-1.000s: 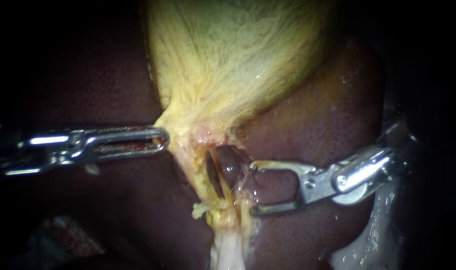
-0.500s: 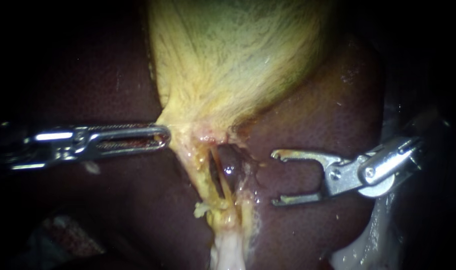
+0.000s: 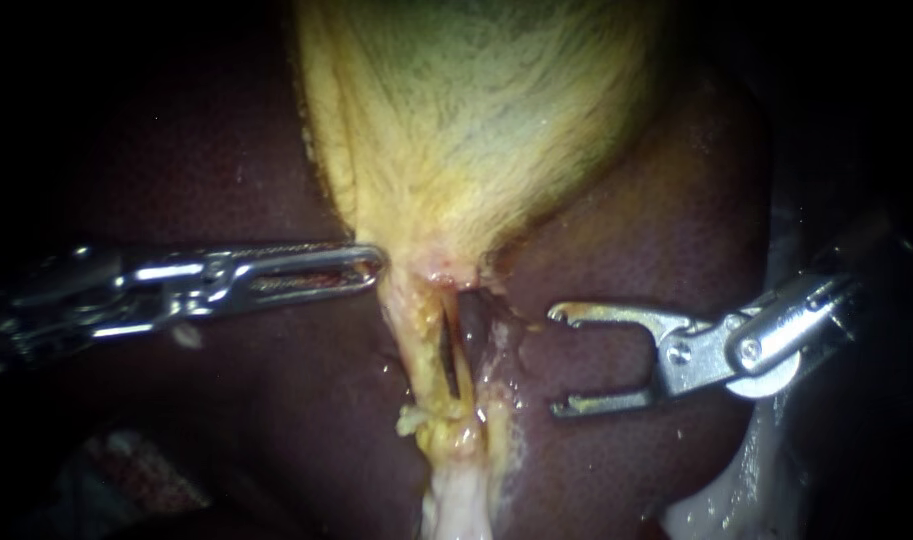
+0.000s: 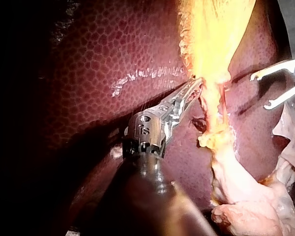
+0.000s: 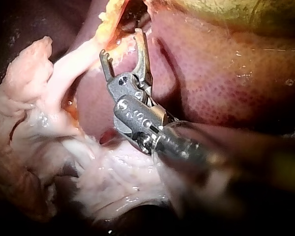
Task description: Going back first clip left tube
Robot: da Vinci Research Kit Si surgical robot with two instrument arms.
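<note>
The yellow-green gallbladder [image 3: 476, 120] narrows to a neck above the tubes. The left tube [image 3: 421, 335] runs downward as a pale yellow strand. A dark slit separates it from a thinner strand [image 3: 458, 355] on its right. I cannot make out a clip on either. My left instrument [image 3: 368, 265] lies level, its long jaws shut on the edge of the gallbladder's neck; the left wrist view shows the same hold [image 4: 196, 88]. My right instrument [image 3: 558, 360] stands to the right of the tubes, apart from them, with jaws open and empty [image 5: 120, 43].
Dark red liver [image 3: 626, 200] surrounds the gallbladder on both sides. Pale fatty tissue [image 3: 456, 500] hangs below the tubes, and more lies beneath my right instrument [image 5: 113, 182]. My right instrument's open jaws also show in the left wrist view [image 4: 263, 91].
My right instrument has drawn back to the right, off the tubes, its jaws staying open. My left instrument has moved right with the gallbladder's neck, and the tubes now stand straighter.
</note>
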